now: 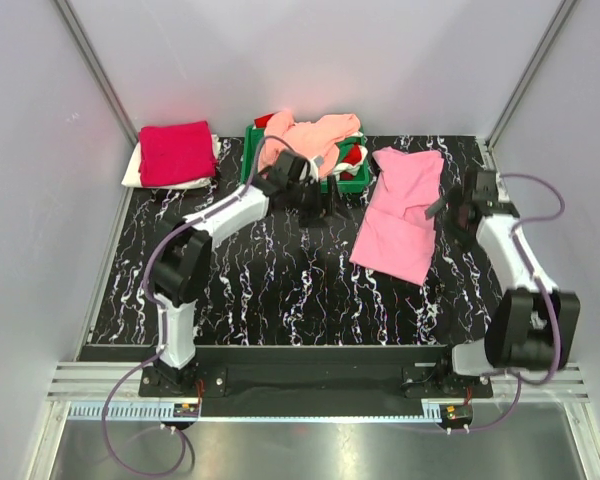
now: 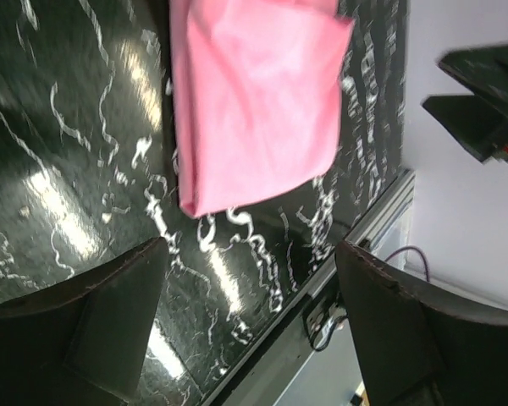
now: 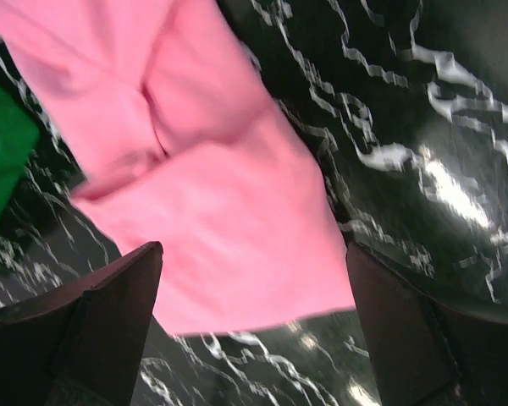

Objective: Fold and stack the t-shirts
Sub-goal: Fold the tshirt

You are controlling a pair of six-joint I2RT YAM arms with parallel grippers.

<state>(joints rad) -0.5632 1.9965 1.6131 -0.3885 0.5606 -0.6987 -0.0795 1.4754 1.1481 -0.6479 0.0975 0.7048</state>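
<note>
The pink t-shirt (image 1: 400,215) lies folded into a long strip on the right half of the black, white-veined counter (image 1: 270,290). It is just beside the green tray (image 1: 352,183), which is heaped with a peach t-shirt (image 1: 310,135). At the back left, a crimson t-shirt (image 1: 176,152) sits folded on a white t-shirt (image 1: 133,172). Pale grey walls enclose the counter. The left fingers (image 2: 110,313) and right fingers (image 3: 110,321) stand apart and empty, one pair on either side of the pink t-shirt.

Flat t-shirt (image 1: 398,215) right of tray (image 1: 352,186)
</note>
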